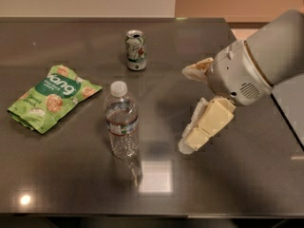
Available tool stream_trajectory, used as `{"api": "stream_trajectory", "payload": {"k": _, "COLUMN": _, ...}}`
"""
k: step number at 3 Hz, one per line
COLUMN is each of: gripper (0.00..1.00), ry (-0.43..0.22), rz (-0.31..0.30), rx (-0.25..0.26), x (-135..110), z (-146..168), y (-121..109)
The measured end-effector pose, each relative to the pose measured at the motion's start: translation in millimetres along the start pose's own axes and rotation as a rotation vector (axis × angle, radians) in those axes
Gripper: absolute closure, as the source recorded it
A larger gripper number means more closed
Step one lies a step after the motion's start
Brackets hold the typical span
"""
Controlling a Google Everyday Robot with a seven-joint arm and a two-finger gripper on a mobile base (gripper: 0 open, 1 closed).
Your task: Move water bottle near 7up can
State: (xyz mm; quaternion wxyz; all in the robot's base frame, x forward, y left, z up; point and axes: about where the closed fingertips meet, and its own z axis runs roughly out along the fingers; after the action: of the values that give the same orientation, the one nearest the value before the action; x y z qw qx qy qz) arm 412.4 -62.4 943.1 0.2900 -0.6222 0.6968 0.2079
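The water bottle (122, 122) stands upright near the middle of the dark table (228, 184); it is clear and ribbed, with a white cap and a thin red-and-white label band. The 7up can (136, 50) stands upright farther back, a little to the bottle's right. My gripper (184, 110) comes in from the right, to the right of the bottle and apart from it. Its two cream fingers (209, 123) are spread wide and hold nothing.
A flat green chip bag (51, 98) lies left of the bottle. The table's right edge (285, 122) runs under my arm, with a lighter floor beyond. A wall stands behind the table's far edge.
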Motion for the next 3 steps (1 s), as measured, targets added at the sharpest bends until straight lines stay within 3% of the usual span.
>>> {"api": "stream_trajectory", "payload": {"k": 3, "gripper": 0.00, "ry": -0.233, "rz": -0.014, "rx": -0.016, "x": -36.6, "z": 53.6, "y": 2.2}}
